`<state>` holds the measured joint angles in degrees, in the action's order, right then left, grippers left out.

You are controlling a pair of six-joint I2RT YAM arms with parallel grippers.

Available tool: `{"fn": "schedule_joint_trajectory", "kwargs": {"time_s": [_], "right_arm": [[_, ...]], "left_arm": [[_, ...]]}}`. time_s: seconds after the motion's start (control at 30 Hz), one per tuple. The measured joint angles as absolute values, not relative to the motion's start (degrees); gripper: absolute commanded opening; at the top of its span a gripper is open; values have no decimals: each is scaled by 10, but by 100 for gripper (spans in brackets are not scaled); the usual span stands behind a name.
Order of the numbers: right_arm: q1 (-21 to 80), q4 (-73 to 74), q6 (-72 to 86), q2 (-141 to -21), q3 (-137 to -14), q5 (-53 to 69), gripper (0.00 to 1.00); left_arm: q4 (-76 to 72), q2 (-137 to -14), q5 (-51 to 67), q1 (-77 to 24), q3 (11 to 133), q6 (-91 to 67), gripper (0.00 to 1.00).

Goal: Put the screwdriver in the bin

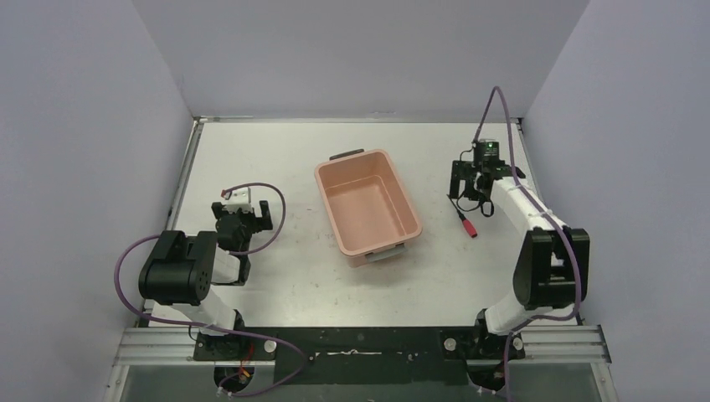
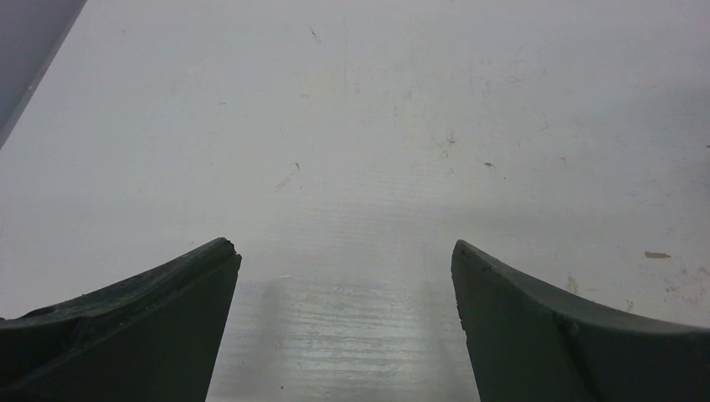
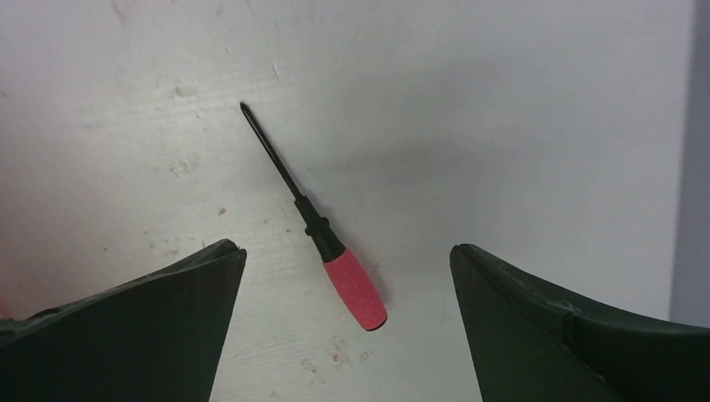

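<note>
The screwdriver point(image 1: 467, 224), with a thin black shaft and a short red handle, lies flat on the white table to the right of the salmon-pink bin point(image 1: 368, 205). The bin is empty. My right gripper point(image 1: 470, 193) is open and hovers just above the screwdriver. In the right wrist view the screwdriver point(image 3: 322, 230) lies between the open fingers, its red handle nearest the gripper point(image 3: 345, 249) and untouched. My left gripper point(image 1: 243, 211) is open and empty, left of the bin. The left wrist view shows only bare table between its open jaws point(image 2: 345, 247).
The bin's grey handles point(image 1: 347, 154) are at its far and near short ends. Grey walls enclose the table on the left, back and right. The right wall point(image 3: 691, 151) is well clear of the screwdriver.
</note>
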<state>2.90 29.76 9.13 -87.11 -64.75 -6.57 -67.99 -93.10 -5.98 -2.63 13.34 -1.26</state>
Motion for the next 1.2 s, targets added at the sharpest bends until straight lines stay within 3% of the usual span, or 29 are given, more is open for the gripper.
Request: {"fn": "schedule_joint_trajectory", "kwargs": {"time_s": [0.1, 0.2, 0.27, 0.4, 0.43, 0.77, 0.97, 1.2], "right_arm": [[23, 310, 81, -938, -644, -39, 99], [22, 310, 75, -981, -632, -15, 89], [22, 309, 72, -995, -620, -1, 64], [22, 298, 69, -1001, -598, 26, 4], [22, 295, 72, -1001, -596, 35, 0], [22, 352, 83, -941, -604, 25, 0], [35, 411, 102, -830, -709, -10, 0], [164, 402, 142, -737, -824, -32, 0]], "left_arm": [[-680, -931, -60, -26, 133, -13, 97], [-680, -931, -60, -26, 133, -13, 97], [-680, -931, -60, -26, 133, -12, 97], [-680, -931, -60, -26, 133, -12, 97], [-680, -931, -60, -26, 133, -12, 97], [-680, -931, -60, -26, 133, -12, 97], [-680, -931, -60, -26, 133, -12, 97], [-680, -931, -60, -26, 133, -12, 97]]}}
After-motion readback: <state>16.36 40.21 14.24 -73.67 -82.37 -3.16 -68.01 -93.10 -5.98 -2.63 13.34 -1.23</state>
